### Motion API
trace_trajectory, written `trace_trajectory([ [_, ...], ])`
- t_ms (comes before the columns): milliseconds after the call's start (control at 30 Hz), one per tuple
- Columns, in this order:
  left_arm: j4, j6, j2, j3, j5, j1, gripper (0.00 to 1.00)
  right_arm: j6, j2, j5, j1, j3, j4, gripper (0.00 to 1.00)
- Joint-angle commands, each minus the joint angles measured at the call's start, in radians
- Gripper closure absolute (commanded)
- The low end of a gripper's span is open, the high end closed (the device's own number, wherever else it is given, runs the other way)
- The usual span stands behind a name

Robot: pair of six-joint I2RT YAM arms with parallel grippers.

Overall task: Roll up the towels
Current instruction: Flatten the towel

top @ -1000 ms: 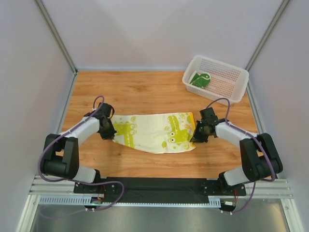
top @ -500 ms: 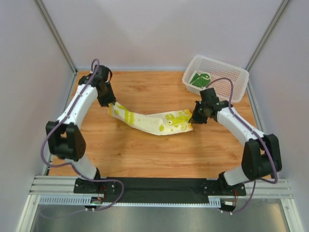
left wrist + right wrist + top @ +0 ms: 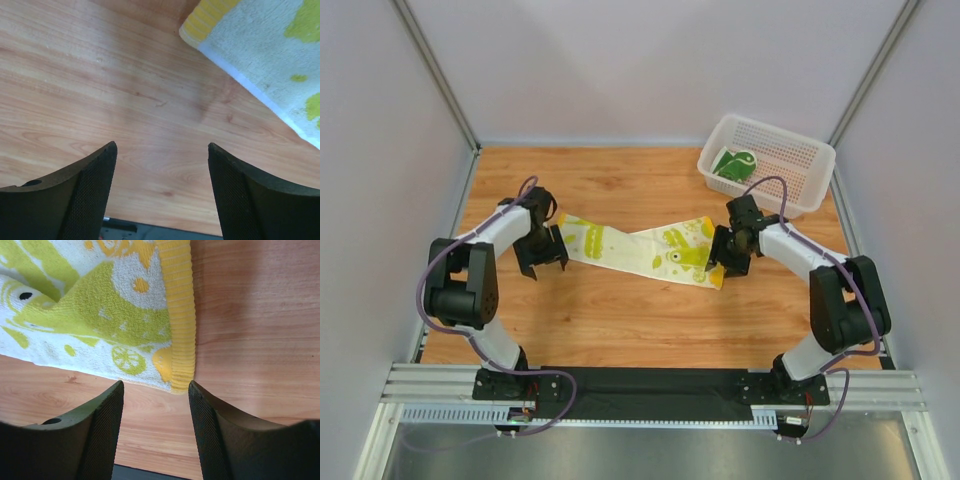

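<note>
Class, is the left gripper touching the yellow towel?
Apart. Left wrist view: the left gripper stands open over the table, the yellow towel lying clear of it.

The cream towel (image 3: 270,55) runs off both wrist views' edges.

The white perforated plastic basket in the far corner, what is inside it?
The white perforated plastic basket holds a dark green towel with white line drawings, bunched at its left end. Whatever lies beneath that towel is covered.

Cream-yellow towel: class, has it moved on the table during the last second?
Yes. The cream-yellow towel has shifted toward the far edge of the table, ending nearer the white basket.
</note>
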Motion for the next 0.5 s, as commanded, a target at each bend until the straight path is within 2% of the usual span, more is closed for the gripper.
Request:
trace_trajectory([
  [0, 0.111, -0.031, -0.056, -0.03, -0.028, 0.002, 0.21, -0.018, -0.014, 0.018, 0.001, -0.012, 0.027, 0.44],
  [200, 0.211, -0.055, -0.07, -0.025, -0.051, 0.002, 0.2, -0.018, -0.032, 0.041, 0.002, -0.038, 0.037, 0.43],
  [300, 0.21, -0.054, -0.021, 0.028, -0.091, 0.014, 0.21, -0.02, -0.052, 0.033, 0.002, -0.05, 0.035, 0.44],
  [467, 0.226, -0.043, 0.074, 0.096, -0.078, 0.052, 0.23, -0.032, -0.101, 0.025, 0.011, -0.062, -0.002, 0.44],
])
